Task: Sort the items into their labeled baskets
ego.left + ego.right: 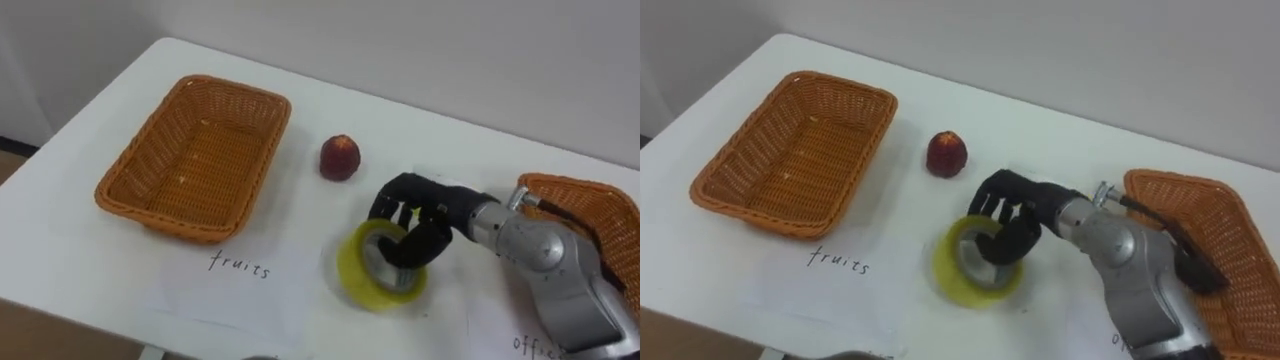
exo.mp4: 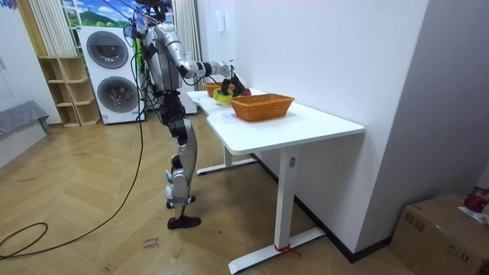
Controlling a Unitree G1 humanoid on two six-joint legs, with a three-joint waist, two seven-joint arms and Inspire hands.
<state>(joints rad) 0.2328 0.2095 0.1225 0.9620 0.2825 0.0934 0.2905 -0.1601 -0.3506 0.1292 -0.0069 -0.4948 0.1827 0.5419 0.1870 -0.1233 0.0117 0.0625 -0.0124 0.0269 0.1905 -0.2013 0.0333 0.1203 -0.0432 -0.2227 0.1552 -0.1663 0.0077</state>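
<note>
Held tilted with its hole facing up and toward the right hand, the yellow tape roll (image 1: 352,266) is just off the white table (image 1: 430,130) between the left basket (image 1: 236,88) and the right basket (image 1: 560,183), near a red fruit (image 1: 340,158). The right hand (image 1: 425,205) reaches in from the right, forearm low, fingers outside the far rim and thumb in the core, gripping it.
</note>
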